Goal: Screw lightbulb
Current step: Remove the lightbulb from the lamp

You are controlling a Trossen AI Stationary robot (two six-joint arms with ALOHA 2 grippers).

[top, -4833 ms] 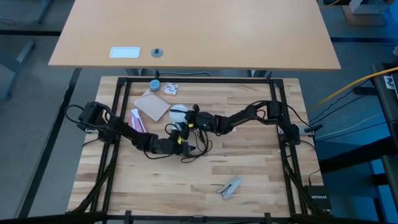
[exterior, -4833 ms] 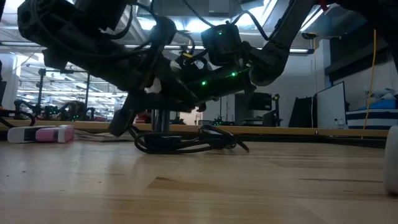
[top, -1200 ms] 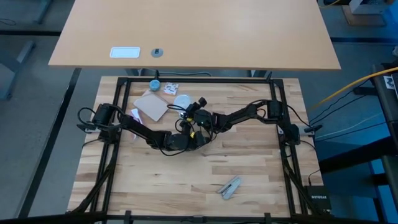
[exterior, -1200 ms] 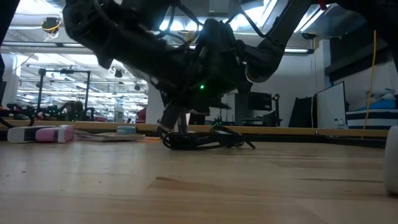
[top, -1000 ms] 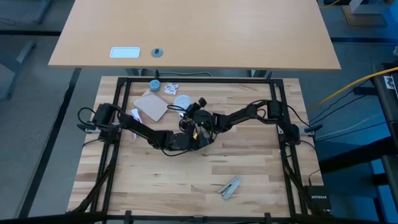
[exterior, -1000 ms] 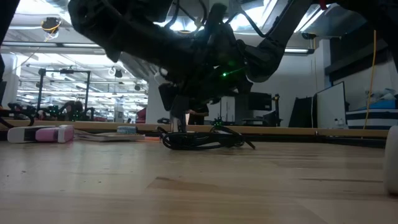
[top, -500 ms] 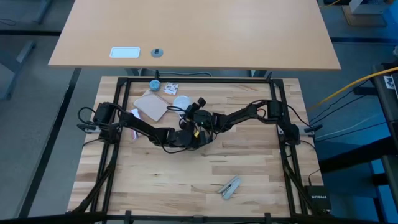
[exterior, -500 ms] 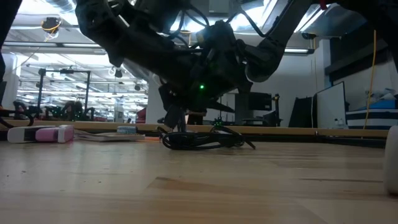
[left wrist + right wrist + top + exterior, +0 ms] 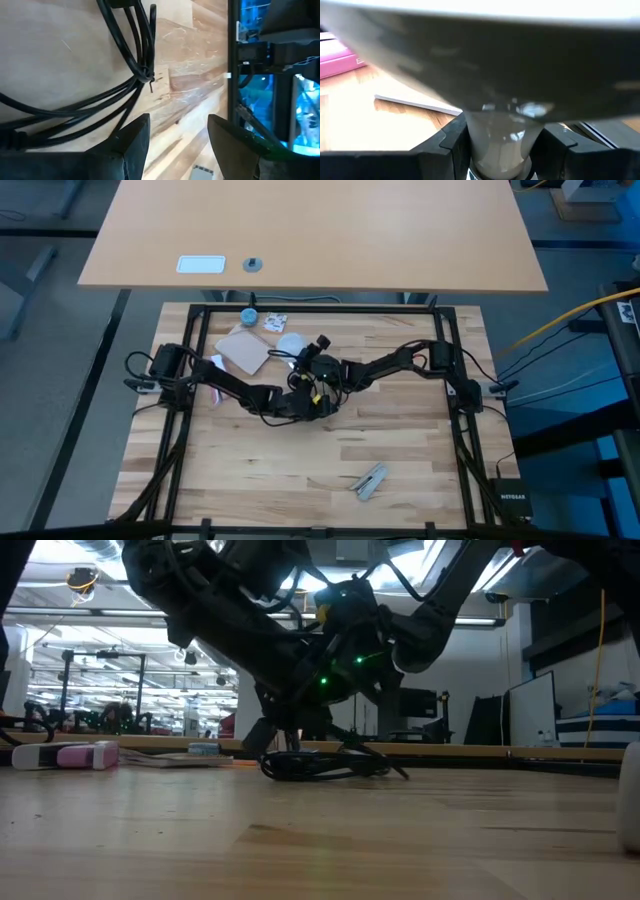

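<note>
The lightbulb (image 9: 497, 135) is frosted white. In the right wrist view its wide globe (image 9: 480, 60) fills the top. From above it is a white round shape (image 9: 292, 343) left of table centre, toward the far side. My right gripper (image 9: 303, 356) is shut on it. My left gripper (image 9: 175, 145) is open and empty. It slants down just above the table beside a coil of black cord (image 9: 127, 75), which lies on the wood (image 9: 320, 767) nearer the front than the bulb. The bulb's lower end is hidden. My right gripper pinches the bulb's narrow taper (image 9: 470, 142) just under the globe, one finger (image 9: 440, 145) on each side. The fingers come nearly level from the table's right. The bulb stands upright, globe up, with a greyish ring of its neck (image 9: 495, 173) below the fingers. What its base rests on is hidden.
A pink and white box (image 9: 218, 370), a brown card (image 9: 245, 350), a white packet (image 9: 275, 323) and a blue cap (image 9: 248, 315) lie at the far left. A grey metal piece (image 9: 370, 480) lies near the front right. Black frame rails (image 9: 452, 380) border the wooden table.
My left gripper has tipped further downward and sunk a little toward the black cord, its fingers still apart. My right gripper has turned and moved a little toward the far side with the bulb.
</note>
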